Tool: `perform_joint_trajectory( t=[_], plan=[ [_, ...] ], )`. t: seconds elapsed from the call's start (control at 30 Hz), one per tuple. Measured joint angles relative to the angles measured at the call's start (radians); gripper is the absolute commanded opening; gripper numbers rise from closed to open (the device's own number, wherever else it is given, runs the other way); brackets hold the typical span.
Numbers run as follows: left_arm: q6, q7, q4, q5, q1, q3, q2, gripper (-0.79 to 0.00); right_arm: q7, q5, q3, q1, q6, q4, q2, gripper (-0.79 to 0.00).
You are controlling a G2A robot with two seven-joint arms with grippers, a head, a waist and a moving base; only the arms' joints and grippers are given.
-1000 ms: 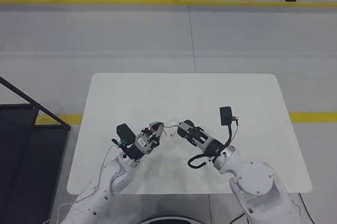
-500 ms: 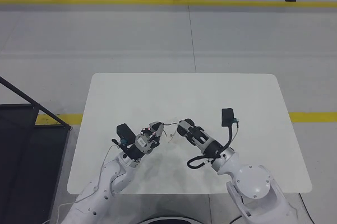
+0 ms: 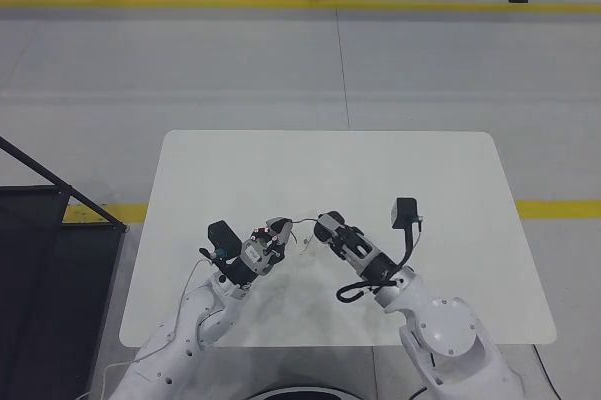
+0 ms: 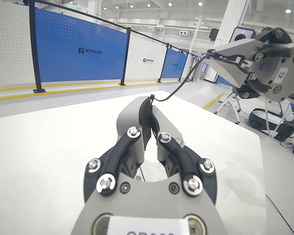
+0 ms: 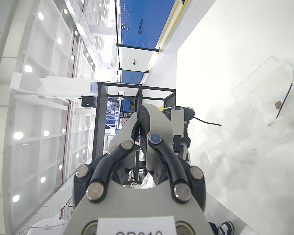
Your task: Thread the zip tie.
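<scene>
Both arms meet high over the middle of the white table [image 3: 430,180], claw tips near each other but not touching. The left gripper [image 4: 150,106] is pinched shut on one end of a black zip tie [image 4: 186,79], with what looks like the small square head sitting right at its fingertips. From there the strap curves up through the air to the right gripper [image 4: 212,56], whose claw is clamped narrow on it farther along. So the tie hangs between the two claws, clear of the tabletop.

This looks to me like the lining-up stage of the threading. I see no closed loop, though I can't tell whether anything has gone through the head. A tapered black end [image 5: 210,123] pokes out beside the left gripper; whether it belongs to the same tie I cannot say. The next move would call for fine aim: the free tip must be brought square to the slot in the head, the head held steady, and the thin strap kept from buckling or twisting.

By my count there are two grippers, both gripping, and one zip tie in hand. One clear box [image 5: 264,84] sits on the table, with one black strip [image 5: 285,99] inside, possibly a second tie.
</scene>
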Motion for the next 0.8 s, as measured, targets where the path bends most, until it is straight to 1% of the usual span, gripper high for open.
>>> perform_joint_trajectory(
  t=[0.2,0.4,0.53,0.67,0.8],
  plan=[
    [0.0,0.0,0.0,0.0,0.0,0.0,0.0,-0.785,0.002,0.014,0.008,-0.014,-0.049,0.013,-0.001,-0.785],
    [0.0,0.0,0.0,0.0,0.0,0.0,0.0,-0.785,0.016,0.023,0.01,-0.013,-0.058,0.024,-0.002,-0.785],
    [0.0,0.0,0.0,0.0,0.0,0.0,0.0,-0.785,0.032,0.013,0.006,-0.001,-0.036,0.037,-0.003,-0.785],
    [0.0,0.0,0.0,0.0,0.0,0.0,0.0,-0.785,0.04,-0.006,-0.001,0.014,0.01,0.05,-0.004,-0.785],
    [0.008,-0.011,-0.009,-0.007,0.005,-0.002,-0.001,-0.785,0.041,-0.011,-0.002,0.019,0.026,0.062,-0.005,-0.785]
  ],
)
